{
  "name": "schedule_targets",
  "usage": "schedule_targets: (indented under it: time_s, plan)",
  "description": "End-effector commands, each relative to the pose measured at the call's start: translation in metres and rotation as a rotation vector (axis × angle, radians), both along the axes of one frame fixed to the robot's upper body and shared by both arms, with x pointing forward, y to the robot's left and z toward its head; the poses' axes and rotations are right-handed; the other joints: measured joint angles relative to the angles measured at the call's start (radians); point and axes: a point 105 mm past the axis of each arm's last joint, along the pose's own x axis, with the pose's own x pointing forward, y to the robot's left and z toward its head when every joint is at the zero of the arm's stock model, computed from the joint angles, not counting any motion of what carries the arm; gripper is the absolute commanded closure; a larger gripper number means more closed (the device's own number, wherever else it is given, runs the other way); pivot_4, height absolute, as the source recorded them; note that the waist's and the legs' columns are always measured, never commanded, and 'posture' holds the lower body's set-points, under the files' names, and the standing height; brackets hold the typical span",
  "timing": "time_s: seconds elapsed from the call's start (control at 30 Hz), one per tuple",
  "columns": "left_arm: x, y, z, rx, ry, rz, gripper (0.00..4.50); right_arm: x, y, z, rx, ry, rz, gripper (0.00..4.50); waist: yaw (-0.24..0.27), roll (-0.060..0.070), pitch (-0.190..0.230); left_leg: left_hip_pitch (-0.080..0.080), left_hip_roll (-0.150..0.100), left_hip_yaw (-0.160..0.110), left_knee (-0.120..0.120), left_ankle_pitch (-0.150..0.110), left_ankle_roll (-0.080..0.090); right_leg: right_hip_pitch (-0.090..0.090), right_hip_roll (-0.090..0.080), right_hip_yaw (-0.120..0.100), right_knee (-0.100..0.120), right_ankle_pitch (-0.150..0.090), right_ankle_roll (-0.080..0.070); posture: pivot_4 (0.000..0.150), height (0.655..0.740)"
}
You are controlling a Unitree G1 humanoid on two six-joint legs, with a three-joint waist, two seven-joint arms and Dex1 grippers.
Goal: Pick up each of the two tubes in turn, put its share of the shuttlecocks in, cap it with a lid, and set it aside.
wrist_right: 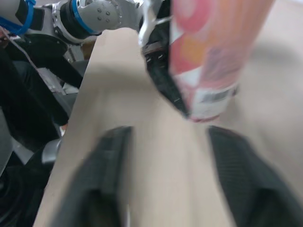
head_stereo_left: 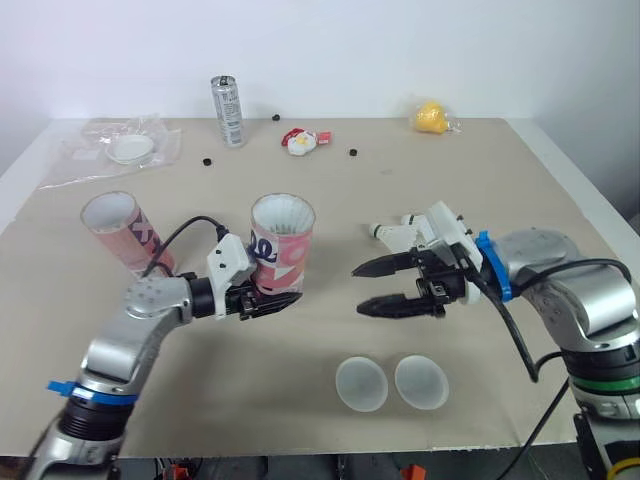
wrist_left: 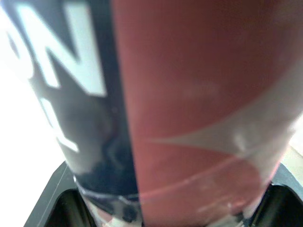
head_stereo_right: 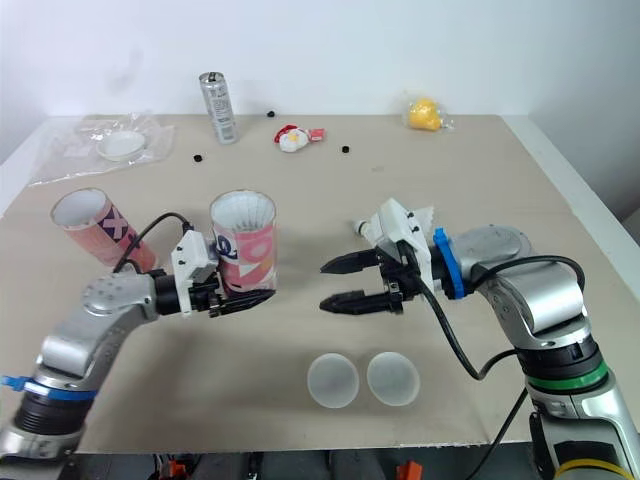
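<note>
Two grippers are hovering over the beige table point(head_stereo_left: 450, 170), which is taking up most of both head views. The L gripper point(head_stereo_left: 272, 298), left of centre, is clamping the lower part of a pink-and-white tube point(head_stereo_left: 283, 245). We're seeing one black finger across the tube's front. The tube is standing roughly upright, mouth up, w/ white shuttlecock feathers showing inside. In the left wrist view the tube wall is sitting right betw. the finger bases. Its base is clear of the table.

The R gripper point(head_stereo_left: 360, 290), right of centre, is pointing at that tube w/ its two fingers spread wide and nothing betw. them; it's near the tube, not touching. In the right wrist view we're looking along those spread fingers at the tube's bottom end.

The second tube point(head_stereo_left: 120, 235) is standing upright at mid left, mouth up, apart from the held one. A crumpled clear plastic bag point(head_stereo_left: 120, 145) is lying at upper left, and a silver can point(head_stereo_left: 228, 110) is standing upright at top, left of centre.

At lower centre two translucent lids are lying side by side: the left lid point(head_stereo_left: 361, 384) and the right lid point(head_stereo_left: 421, 382). A white shuttlecock point(head_stereo_left: 390, 233) is lying just behind the R gripper, partly hidden.

Along the top we're also seeing a yellow lump point(head_stereo_left: 430, 116), a red-and-white item point(head_stereo_left: 300, 141) and a few black bits point(head_stereo_left: 206, 160).
</note>
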Motion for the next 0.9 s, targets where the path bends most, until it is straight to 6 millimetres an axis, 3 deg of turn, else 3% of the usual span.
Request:
schedule_targets:
  time_s: [0.03,0.17,0.47,0.87,0.9]
  plan:
    - [0.012,-0.014,-0.017,-0.06,-0.047,0.08,1.57,-0.004,0.003,-0.007,-0.085,-0.065,0.045,0.02,0.0,0.0,0.0,0.0,0.0,0.0,0.0,0.0,0.0,0.0,0.0,0.0,0.0,0.001,0.0,0.15,0.74]
    - [0.016,-0.03,-0.046,-0.062,-0.049,0.094,1.57,-0.006,0.01,-0.023,-0.192,-0.119,0.106,0.02,0.0,0.0,0.0,-0.001,0.0,0.0,0.006,0.0,0.0,0.0,0.001,0.001,0.0,0.004,0.004,0.15,0.74]
    - [0.014,-0.039,-0.08,-0.074,0.01,0.103,1.57,-0.005,0.012,-0.062,-0.399,-0.193,0.188,0.02,0.002,0.004,-0.003,0.001,-0.001,0.003,0.013,0.003,0.002,0.005,-0.001,0.002,-0.001,0.005,0.008,0.15,0.74]
    - [0.01,-0.044,-0.085,-0.089,0.057,0.084,1.57,0.007,0.006,-0.083,-0.5,-0.217,0.203,0.02,0.003,0.01,-0.008,0.005,-0.001,0.004,0.013,0.003,0.002,0.008,-0.001,0.003,-0.001,0.005,0.009,0.15,0.74]
    - [0.01,-0.044,-0.084,-0.088,0.057,0.084,1.57,0.006,0.006,-0.083,-0.5,-0.217,0.204,0.41,0.003,0.01,-0.008,0.005,-0.001,0.003,0.013,0.003,0.002,0.009,-0.001,0.003,-0.002,0.004,0.009,0.15,0.74]
